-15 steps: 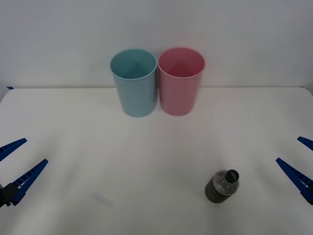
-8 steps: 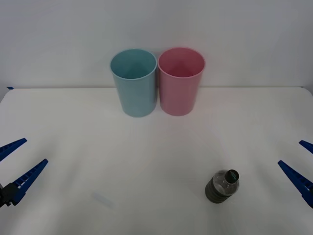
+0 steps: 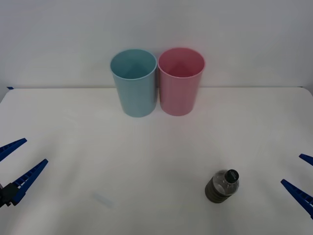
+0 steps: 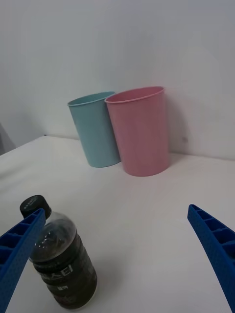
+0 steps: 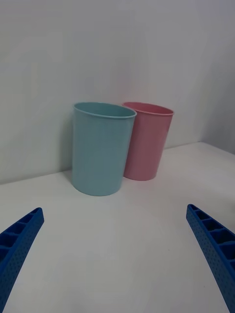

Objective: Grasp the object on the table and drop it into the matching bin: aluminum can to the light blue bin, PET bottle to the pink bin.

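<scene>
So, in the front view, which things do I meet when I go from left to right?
left gripper → light blue bin → pink bin → PET bottle → right gripper

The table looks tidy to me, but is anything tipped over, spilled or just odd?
Nothing stands out. The PET bottle stands upright, capped, on the table. The light blue bin and the pink bin stand upright, close together at the far edge. No spill shows.

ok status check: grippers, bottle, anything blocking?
Left gripper open, raised at table's left edge. Right gripper open, beside the PET bottle. Bottle upright on the table, ungrasped. Path to the pink bin unobstructed.
</scene>
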`<state>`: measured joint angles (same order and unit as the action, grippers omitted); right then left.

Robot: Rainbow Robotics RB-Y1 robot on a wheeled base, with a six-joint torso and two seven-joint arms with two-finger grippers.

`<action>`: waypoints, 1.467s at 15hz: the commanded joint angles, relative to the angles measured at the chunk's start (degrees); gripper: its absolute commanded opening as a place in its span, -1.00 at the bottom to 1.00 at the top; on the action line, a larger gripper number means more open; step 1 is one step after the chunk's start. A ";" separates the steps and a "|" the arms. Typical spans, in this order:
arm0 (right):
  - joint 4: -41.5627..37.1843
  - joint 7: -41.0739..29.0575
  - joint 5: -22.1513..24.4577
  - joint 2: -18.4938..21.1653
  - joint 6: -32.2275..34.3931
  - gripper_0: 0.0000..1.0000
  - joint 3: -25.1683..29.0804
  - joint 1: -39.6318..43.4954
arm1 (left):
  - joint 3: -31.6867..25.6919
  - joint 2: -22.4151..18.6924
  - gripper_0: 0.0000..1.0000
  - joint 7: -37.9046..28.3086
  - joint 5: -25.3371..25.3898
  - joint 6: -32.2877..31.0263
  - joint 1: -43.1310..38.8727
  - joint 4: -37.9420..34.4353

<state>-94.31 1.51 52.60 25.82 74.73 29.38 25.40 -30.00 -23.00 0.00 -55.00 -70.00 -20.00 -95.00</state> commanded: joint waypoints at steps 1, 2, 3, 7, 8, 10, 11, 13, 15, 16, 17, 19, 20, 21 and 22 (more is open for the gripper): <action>0.00 1.48 -0.04 1.25 1.47 1.00 -0.55 1.32 | 0.00 0.00 1.00 0.00 0.00 0.00 0.00 0.00; 0.00 2.09 0.05 1.69 2.00 1.00 -0.90 1.76 | 0.00 0.00 1.00 0.00 0.00 0.00 0.00 0.00; 0.00 2.71 0.05 2.13 2.43 1.00 -1.25 2.38 | 0.00 0.00 1.00 0.00 0.00 0.00 0.00 0.00; 0.00 5.43 0.22 3.36 3.40 1.00 -2.57 4.13 | 0.00 0.00 1.00 0.00 0.00 0.00 0.00 0.00; 0.00 6.84 0.22 3.53 3.31 1.00 -2.92 4.40 | 0.00 0.00 1.00 0.00 0.00 0.00 0.00 0.00; 0.09 11.50 1.19 3.53 2.96 1.00 -3.54 4.66 | 0.00 0.00 1.00 0.00 0.00 0.00 0.00 0.00; 1.06 12.90 1.19 3.71 2.96 1.00 -4.06 4.48 | 0.00 0.00 1.00 0.00 0.00 0.00 0.00 0.00; 4.66 16.51 1.19 4.59 3.75 1.00 -5.64 3.08 | 0.00 0.00 1.00 0.00 0.00 0.00 0.00 0.00; 8.18 17.74 1.19 5.29 4.81 1.00 -7.31 1.41 | 0.00 0.00 1.00 0.00 0.00 0.00 0.00 0.00; 9.05 18.26 1.19 5.38 4.98 1.00 -8.02 0.97 | 0.00 0.00 1.00 0.00 0.00 0.00 0.00 0.00; 9.93 18.97 1.63 5.29 4.98 1.00 -8.90 0.27 | 0.00 0.00 1.00 0.00 0.00 0.00 0.00 0.00; 11.60 20.11 1.89 5.20 4.98 1.00 -10.65 -0.88 | 0.00 0.00 1.00 0.00 0.00 0.00 0.00 0.00; 12.66 21.95 1.89 5.20 4.98 1.00 -11.89 -1.67 | 0.00 0.00 1.00 0.00 0.00 0.00 0.00 0.00; 13.45 23.71 1.89 5.20 4.81 1.00 -12.59 -2.37 | 0.00 0.00 1.00 0.00 0.00 0.00 0.00 0.00; 14.33 24.94 1.89 5.03 4.46 1.00 -13.47 -2.99 | 0.00 0.00 1.00 0.00 0.00 0.00 0.00 0.00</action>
<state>-80.64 25.49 54.49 30.98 79.46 16.55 22.88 -30.00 -23.00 0.00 -55.00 -70.00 -20.00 -95.00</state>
